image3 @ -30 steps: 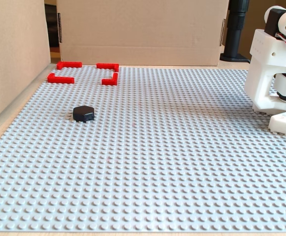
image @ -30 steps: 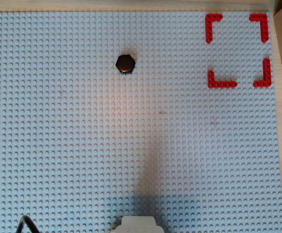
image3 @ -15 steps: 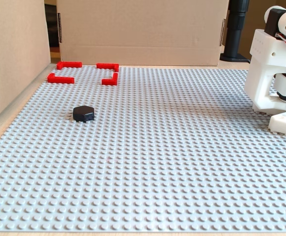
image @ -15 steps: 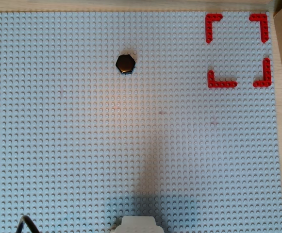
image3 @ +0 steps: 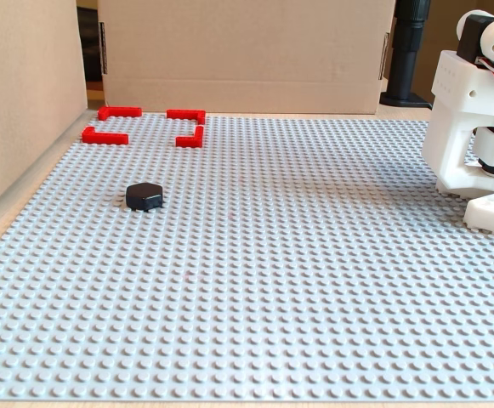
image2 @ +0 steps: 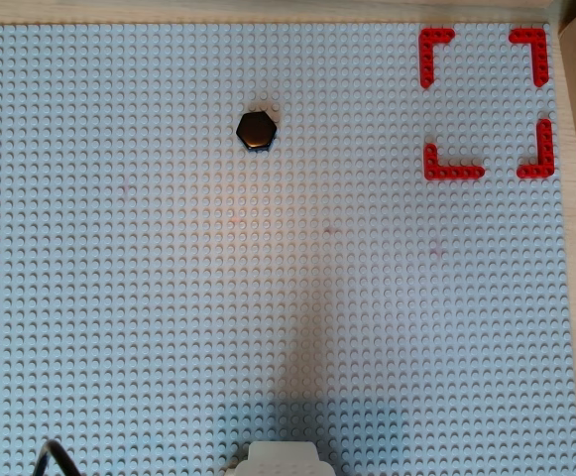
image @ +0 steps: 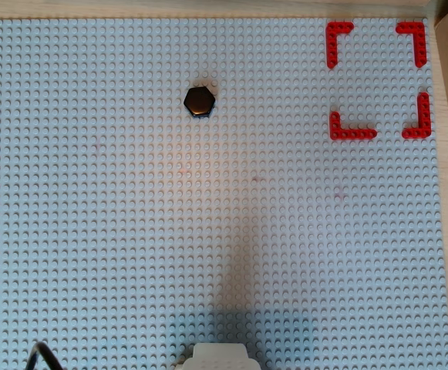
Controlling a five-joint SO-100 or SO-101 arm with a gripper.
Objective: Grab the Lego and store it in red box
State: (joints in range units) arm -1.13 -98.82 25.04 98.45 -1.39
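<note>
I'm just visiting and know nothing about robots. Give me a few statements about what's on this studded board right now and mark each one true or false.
1. The black Lego sits inside the red box. False: it rests on the grey baseplate well outside the box, to its left in both overhead views.
2. The red box is four separate corner pieces with gaps between them. True.
3. The arm's fingers are clamped on the Lego. False: nothing touches it; the arm's white gripper is well away from it, at the right edge of the fixed view.
4. The area inside the red box is bare baseplate. True.
5. A cardboard wall stands behind the board in the fixed view. True.
</note>
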